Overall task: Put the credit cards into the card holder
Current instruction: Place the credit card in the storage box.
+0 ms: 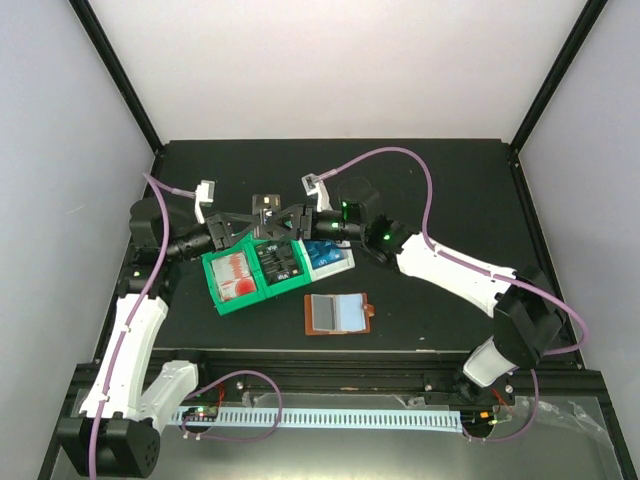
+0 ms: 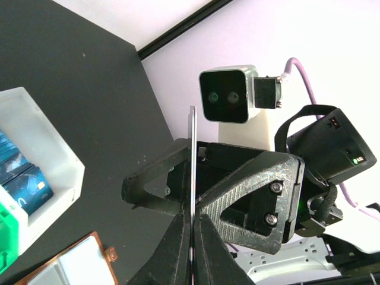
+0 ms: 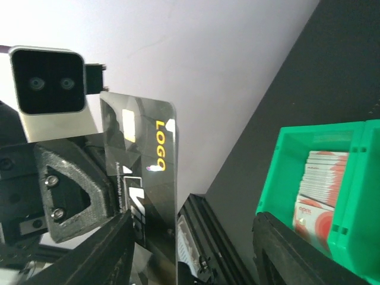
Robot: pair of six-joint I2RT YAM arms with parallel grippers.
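Observation:
A black credit card with a gold "LOGO" mark (image 3: 142,160) is held upright in the air above the bins. My left gripper (image 2: 193,215) is shut on its lower edge; the card shows edge-on in the left wrist view (image 2: 192,148). My right gripper (image 3: 193,221) is open, one jaw on each side of the card, not closed on it. In the top view the left gripper (image 1: 268,222) and right gripper (image 1: 292,218) meet tip to tip. The reddish-brown card holder (image 1: 337,314) lies open on the table, grey pockets up, also in the left wrist view (image 2: 65,267).
A green bin (image 1: 218,295) holds red-and-white cards (image 1: 232,275) and black cards (image 1: 282,262). A white bin (image 1: 347,266) beside it holds blue cards (image 1: 325,255). The bins sit just below the grippers, with the card holder in front of them.

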